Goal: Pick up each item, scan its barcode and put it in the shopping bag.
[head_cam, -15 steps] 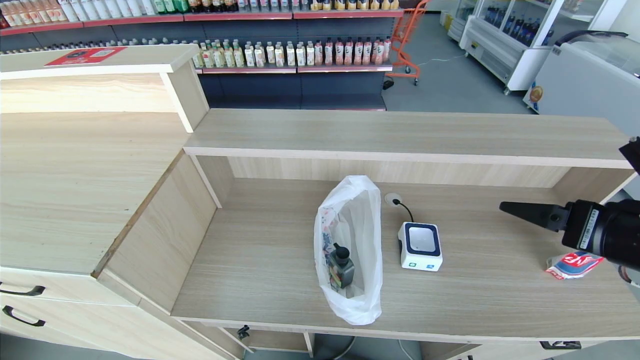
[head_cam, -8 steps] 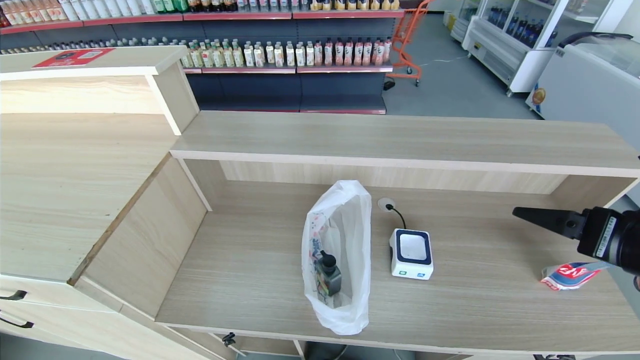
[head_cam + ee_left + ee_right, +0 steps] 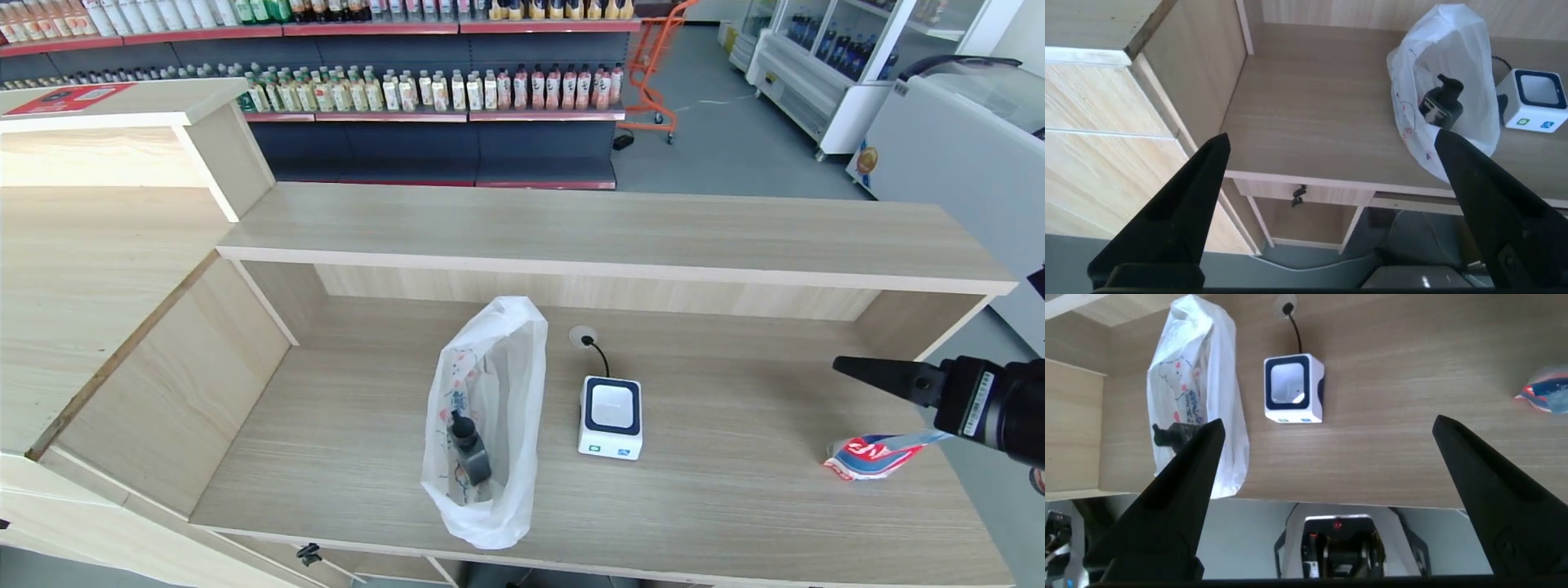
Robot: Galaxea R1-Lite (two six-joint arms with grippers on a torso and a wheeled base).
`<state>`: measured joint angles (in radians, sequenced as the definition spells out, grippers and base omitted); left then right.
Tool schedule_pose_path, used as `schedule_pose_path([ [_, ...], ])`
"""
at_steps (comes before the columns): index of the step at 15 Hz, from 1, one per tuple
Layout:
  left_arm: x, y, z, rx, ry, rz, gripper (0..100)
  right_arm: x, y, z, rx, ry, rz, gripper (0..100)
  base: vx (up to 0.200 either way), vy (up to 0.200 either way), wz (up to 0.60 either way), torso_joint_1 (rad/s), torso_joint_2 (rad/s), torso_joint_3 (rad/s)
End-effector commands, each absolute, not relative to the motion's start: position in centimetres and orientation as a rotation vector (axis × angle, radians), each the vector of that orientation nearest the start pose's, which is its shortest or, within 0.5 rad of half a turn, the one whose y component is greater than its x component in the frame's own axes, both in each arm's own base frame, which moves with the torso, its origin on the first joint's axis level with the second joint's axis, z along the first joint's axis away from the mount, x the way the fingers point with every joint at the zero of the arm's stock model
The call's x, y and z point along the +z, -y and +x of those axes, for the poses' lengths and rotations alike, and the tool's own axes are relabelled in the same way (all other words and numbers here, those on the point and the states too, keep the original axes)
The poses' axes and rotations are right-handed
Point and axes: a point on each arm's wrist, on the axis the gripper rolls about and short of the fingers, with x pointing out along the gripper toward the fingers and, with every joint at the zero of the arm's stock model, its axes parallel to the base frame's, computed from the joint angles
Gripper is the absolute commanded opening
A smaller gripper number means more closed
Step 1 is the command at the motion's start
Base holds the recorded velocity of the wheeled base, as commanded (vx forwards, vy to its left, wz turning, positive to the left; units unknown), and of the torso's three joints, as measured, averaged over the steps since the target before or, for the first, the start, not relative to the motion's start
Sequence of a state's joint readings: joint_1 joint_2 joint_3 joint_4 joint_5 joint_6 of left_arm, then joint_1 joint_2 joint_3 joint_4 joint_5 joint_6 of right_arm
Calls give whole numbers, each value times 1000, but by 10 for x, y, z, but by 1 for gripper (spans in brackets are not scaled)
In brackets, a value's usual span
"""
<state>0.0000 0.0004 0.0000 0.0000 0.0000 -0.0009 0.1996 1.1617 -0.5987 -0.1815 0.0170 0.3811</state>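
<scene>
Camera swings right; my right fingers (image 3: 878,377) hang spread, empty, snack packet (image 3: 869,457) off beside them, next pickup.

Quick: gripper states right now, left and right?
Left gripper: open, holding nothing.
Right gripper: open, holding nothing.

The left gripper (image 3: 1331,139) is wide open, with nothing between its two dark fingers (image 3: 1176,220). Past them is a wooden counter (image 3: 1306,106). A white shopping bag (image 3: 1470,49) stands on it, open at the top. A dark bottle (image 3: 1441,98) sits inside the bag. A small white scanner (image 3: 1539,100) stands just beside the bag.
</scene>
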Motion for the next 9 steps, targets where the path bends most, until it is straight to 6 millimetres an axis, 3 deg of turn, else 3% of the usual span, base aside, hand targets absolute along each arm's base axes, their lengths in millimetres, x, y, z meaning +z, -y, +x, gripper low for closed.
schedule_pose_path([
  [1,76,0,-23,0,-2,-2,100,205,-33,162,131,-429,337,100,0,-200,0,2,2,2],
  [7,76,0,-23,0,-2,-2,100,195,-25,176,2,-466,380,100,0,-200,0,4,1,2],
  [9,76,0,-23,0,-2,0,100,195,-24,176,-4,-467,393,100,0,0,0,0,0,0],
])
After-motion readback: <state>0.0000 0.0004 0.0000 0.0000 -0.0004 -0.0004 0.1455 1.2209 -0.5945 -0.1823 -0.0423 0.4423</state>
